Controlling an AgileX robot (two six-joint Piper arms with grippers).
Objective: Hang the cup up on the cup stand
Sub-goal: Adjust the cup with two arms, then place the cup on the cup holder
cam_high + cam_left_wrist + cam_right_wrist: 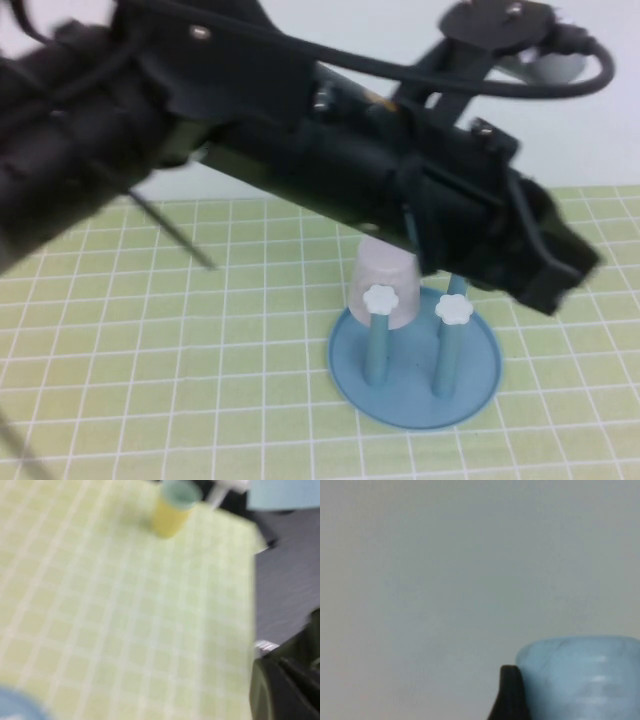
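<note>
The cup (575, 675), light blue, fills a corner of the right wrist view with one black finger (509, 695) pressed on its side. My right gripper (545, 52) is raised at the far right, above the table, shut on this cup (560, 68). The cup stand (470, 385) is a round blue dish with upright pegs topped by white flower knobs (455, 309). A pale pink cup (385, 275) sits upside down on a far peg. My left arm reaches across the view, and its gripper (562, 275) hangs shut just right of the stand, holding nothing.
A green checked mat (200, 350) covers the table. A yellow cylinder with a teal top (172, 507) stands near the mat's edge in the left wrist view. The left arm hides much of the area behind the stand.
</note>
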